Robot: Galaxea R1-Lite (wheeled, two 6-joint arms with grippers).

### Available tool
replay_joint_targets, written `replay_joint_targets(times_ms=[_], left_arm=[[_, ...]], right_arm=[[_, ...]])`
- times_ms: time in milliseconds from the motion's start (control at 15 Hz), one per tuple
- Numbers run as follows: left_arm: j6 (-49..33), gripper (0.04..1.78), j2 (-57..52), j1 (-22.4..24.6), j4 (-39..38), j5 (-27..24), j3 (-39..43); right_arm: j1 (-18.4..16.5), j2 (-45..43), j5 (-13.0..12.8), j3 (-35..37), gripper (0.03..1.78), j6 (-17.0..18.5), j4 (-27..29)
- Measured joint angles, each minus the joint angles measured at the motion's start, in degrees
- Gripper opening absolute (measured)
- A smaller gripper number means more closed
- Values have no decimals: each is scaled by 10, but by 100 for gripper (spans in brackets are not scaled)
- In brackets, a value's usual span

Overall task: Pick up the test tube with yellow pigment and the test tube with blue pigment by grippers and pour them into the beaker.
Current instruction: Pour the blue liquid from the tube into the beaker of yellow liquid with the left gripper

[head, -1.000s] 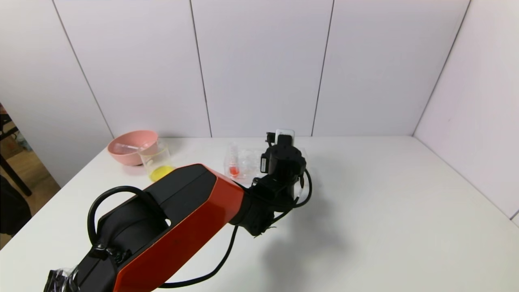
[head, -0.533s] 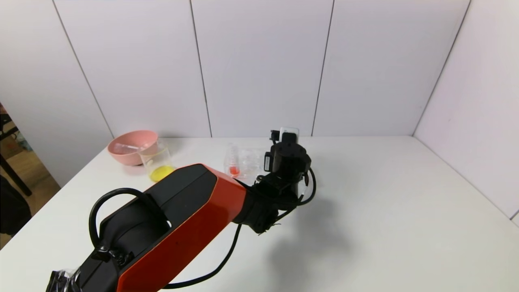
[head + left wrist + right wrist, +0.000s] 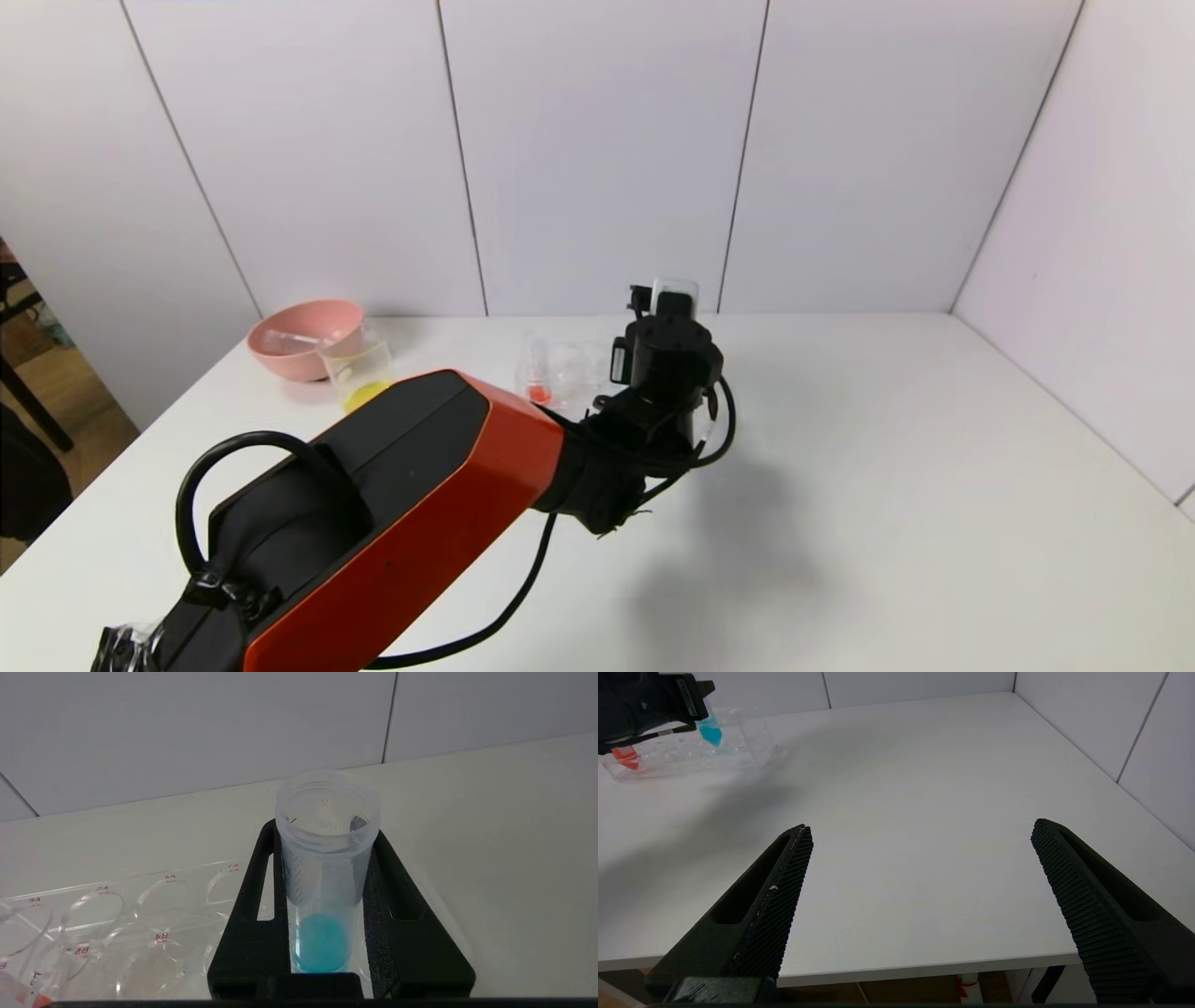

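At about 12 o'clock on the tabletop, above the clear tube rack, the left pincer is seen closed around the test tube with blue pigment, which is held upright between the jaws with its blue-filled bottom raised clear of the rack (best seen in the right wrist view, where the blue tip hangs above the rack). The beaker is found at roughly 10 o'clock, touching or just beside the pink bowl, and yellow liquid is already held in its bottom; a clear tube appears to be lying in the bowl, though its identity cannot be confirmed. A red-bottomed tube is left standing in the rack.

The right pincer is held wide open over bare tabletop at the near right edge, with nothing gripped.

The blue tube is judged light, rigid, smooth and breakable (thin clear wall), so slipping under tilt is the likely risk; a hold on the upper body just below the rim, as now taken, is thought suitable, with moderate squeeze.

Only the left wrist view shows the open tube mouth; in the head view the tube is hidden behind the left wrist. Beaker and bowl are shown by the head view alone.
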Motion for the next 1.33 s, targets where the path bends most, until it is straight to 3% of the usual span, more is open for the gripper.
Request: replay_joint_targets(times_ms=[1000, 1333], left_arm=[[38, 46, -104, -21, 32, 24, 15], [38, 46, -203, 44, 53, 13, 82]], right_arm=[[0, 0, 0, 0, 171, 0, 0], [0, 0, 0, 0, 171, 0, 0]])
